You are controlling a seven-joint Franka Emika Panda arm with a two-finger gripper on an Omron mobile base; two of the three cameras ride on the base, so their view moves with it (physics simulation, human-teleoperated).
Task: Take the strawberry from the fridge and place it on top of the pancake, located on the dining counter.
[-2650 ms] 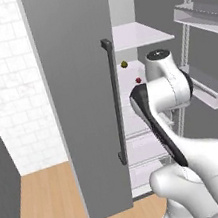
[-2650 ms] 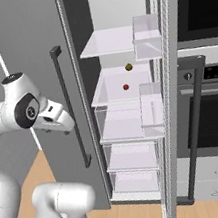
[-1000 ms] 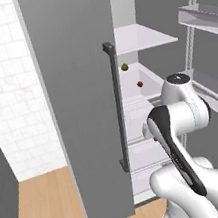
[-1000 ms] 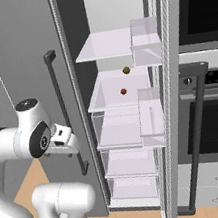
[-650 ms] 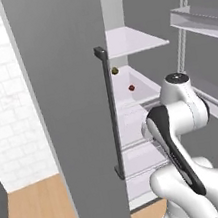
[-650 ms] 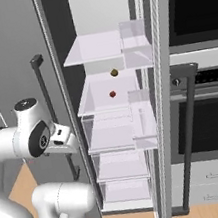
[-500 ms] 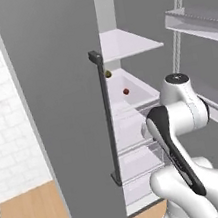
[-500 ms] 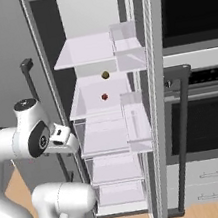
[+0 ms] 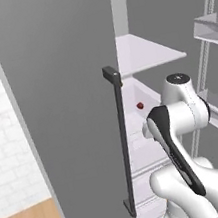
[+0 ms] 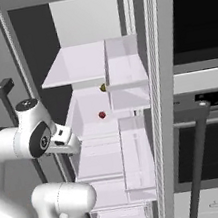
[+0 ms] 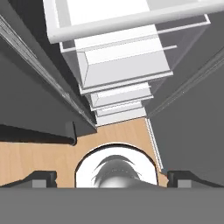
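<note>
Strawberry (image 10: 102,115) small and red, lying on a white fridge (image 10: 163,71) shelf (image 10: 93,115) just below an olive-coloured item (image 10: 103,87), doors open. Hand (image 11: 111,178) spread wide, empty, aimed down at the wood floor (image 11: 39,157), well apart from the fruit. Likely risks: clipping the open door (image 9: 63,98) or shelf edge while swinging up; nudging so round a berry backward.

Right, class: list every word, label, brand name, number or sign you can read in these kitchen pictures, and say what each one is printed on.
None can be read: the fridge carries no lettering.
The oven has small pale marks on its panel, too small to read.
</note>
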